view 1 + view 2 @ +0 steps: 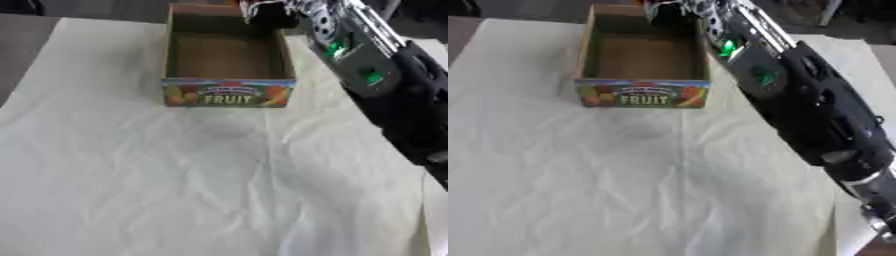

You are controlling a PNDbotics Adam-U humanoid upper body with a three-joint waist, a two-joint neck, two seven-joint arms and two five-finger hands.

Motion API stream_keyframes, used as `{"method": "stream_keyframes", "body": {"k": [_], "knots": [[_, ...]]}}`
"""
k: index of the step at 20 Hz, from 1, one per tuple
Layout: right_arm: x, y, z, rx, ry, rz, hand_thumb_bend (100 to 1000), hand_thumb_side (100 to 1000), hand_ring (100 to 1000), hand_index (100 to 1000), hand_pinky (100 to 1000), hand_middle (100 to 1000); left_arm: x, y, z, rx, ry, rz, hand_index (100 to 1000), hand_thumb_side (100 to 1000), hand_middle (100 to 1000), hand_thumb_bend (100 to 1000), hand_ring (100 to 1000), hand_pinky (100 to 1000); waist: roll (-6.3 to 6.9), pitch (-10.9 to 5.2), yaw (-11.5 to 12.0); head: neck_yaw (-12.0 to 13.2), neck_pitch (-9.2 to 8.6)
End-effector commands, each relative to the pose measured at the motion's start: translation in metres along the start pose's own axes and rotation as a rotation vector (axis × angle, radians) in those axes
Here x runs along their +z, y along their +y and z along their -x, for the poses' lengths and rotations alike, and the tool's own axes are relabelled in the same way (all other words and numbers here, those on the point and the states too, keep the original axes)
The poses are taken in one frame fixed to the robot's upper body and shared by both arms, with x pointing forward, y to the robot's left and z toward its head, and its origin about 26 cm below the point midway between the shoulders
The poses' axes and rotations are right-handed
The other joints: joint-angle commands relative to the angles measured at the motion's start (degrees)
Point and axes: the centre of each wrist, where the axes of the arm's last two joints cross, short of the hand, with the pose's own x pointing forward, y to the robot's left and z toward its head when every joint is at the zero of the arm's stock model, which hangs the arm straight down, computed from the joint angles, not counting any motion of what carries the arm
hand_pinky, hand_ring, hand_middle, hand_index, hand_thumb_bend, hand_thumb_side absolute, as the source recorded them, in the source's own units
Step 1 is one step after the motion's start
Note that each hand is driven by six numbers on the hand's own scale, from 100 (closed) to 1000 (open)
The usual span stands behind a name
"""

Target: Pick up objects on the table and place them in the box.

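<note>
An open cardboard box (227, 93) with a colourful "FRUIT" label on its front wall stands at the far middle of the table. Its floor (223, 57) shows as bare brown cardboard. My right arm (798, 95), black with green lights, comes in from the lower right and stretches diagonally up to the box's far right corner. My right hand (677, 11) hangs over that corner at the top edge of the view, blurred. A small red bit shows beside it, and I cannot make out whether it holds anything. My left hand shows in neither view.
A wrinkled white cloth (175, 175) covers the table from the box down to the near edge. A dark surface (22, 45) lies beyond the cloth at the far left. The cloth's right edge (842, 220) runs under my forearm.
</note>
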Motion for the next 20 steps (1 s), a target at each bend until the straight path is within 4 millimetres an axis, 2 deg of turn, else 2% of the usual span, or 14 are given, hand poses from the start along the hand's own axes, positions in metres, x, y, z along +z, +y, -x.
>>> {"method": "stream_keyframes", "body": {"k": [1, 7, 13, 20], "knots": [[-0.008, -0.001, 0.006, 0.044, 0.000, 0.025, 100, 140, 943, 726, 851, 536, -0.004, -0.002, -0.007, 0.013, -0.029, 0.012, 718, 709, 630, 100, 362, 320, 0.14, -0.97, 0.24, -0.28, -0.95], [-0.014, 0.021, 0.020, 0.107, 0.039, -0.025, 100, 144, 948, 724, 845, 544, -0.004, -0.003, -0.007, 0.018, -0.029, 0.015, 718, 711, 631, 100, 362, 320, 0.07, -0.59, 0.83, -0.85, -1.01], [-0.015, 0.027, 0.024, 0.140, 0.013, -0.112, 100, 150, 979, 747, 848, 580, -0.004, -0.003, -0.007, 0.020, -0.029, 0.016, 718, 712, 631, 100, 362, 321, 0.06, -0.51, 0.72, -1.17, -0.50], [-0.017, 0.031, 0.027, 0.176, -0.005, -0.295, 100, 154, 1000, 812, 874, 744, -0.004, -0.004, -0.007, 0.024, -0.030, 0.025, 718, 714, 633, 100, 363, 321, -0.23, -0.31, 1.44, -2.15, -0.48]]}}
